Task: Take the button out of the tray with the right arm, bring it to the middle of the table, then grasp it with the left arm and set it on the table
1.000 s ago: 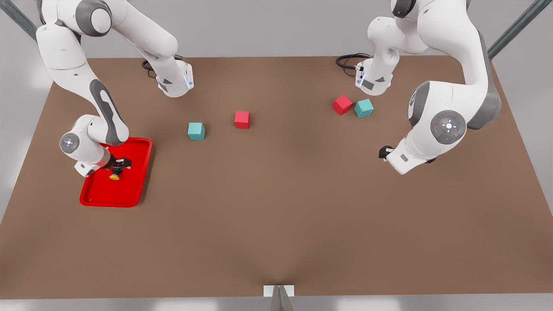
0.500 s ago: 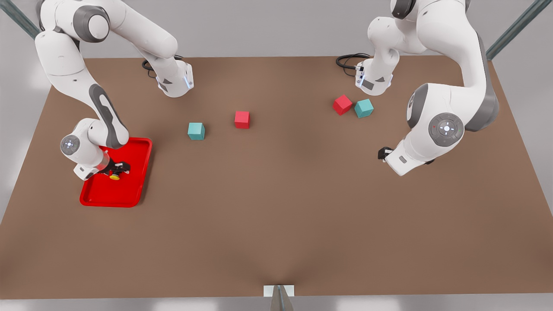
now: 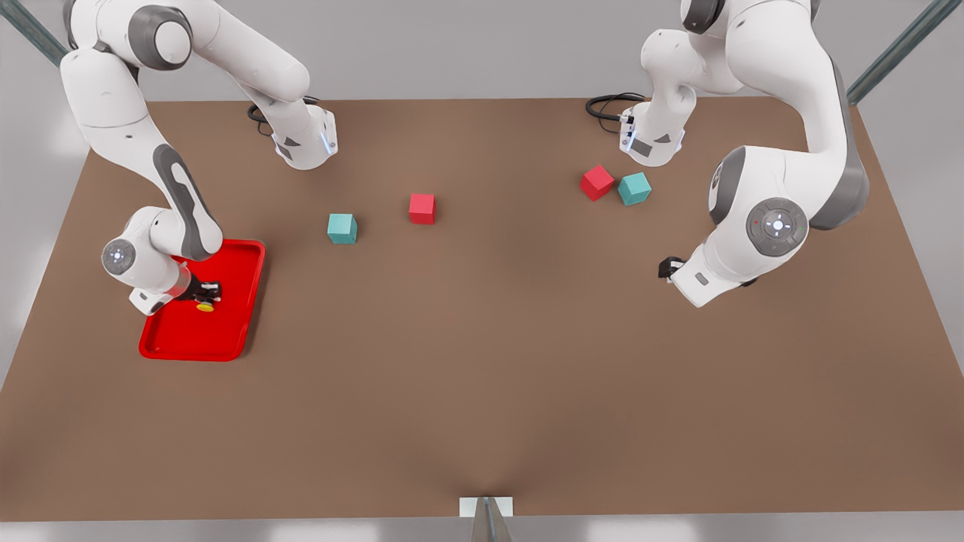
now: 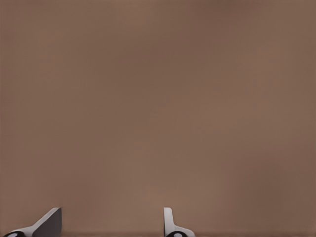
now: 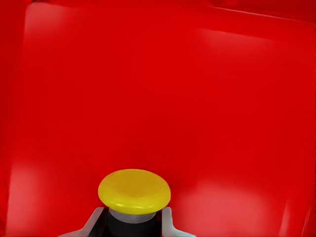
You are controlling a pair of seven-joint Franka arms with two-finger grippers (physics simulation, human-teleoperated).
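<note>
The button (image 3: 205, 306), a yellow cap on a black body, stands in the red tray (image 3: 188, 346) at the front view's left. My right gripper (image 3: 205, 293) reaches down into the tray and is shut on the button's body. In the right wrist view the yellow cap (image 5: 134, 191) sits just ahead of the gripper (image 5: 133, 226), and a fingertip (image 5: 97, 220) presses on each side of the black body. My left gripper (image 3: 667, 267) waits at the front view's right, open above the bare brown table (image 4: 158, 98), its fingers (image 4: 49, 219) spread with nothing between them.
A teal cube (image 3: 342, 228) and a red cube (image 3: 422, 208) lie mid-table toward the back. Another red cube (image 3: 596, 182) and a teal cube (image 3: 634, 188) sit beside each other near the left arm's base. Black cables (image 3: 606, 105) lie at the back edge.
My right gripper has come down onto the button in the tray and its fingers have narrowed around the body. The left arm has shifted only slightly.
</note>
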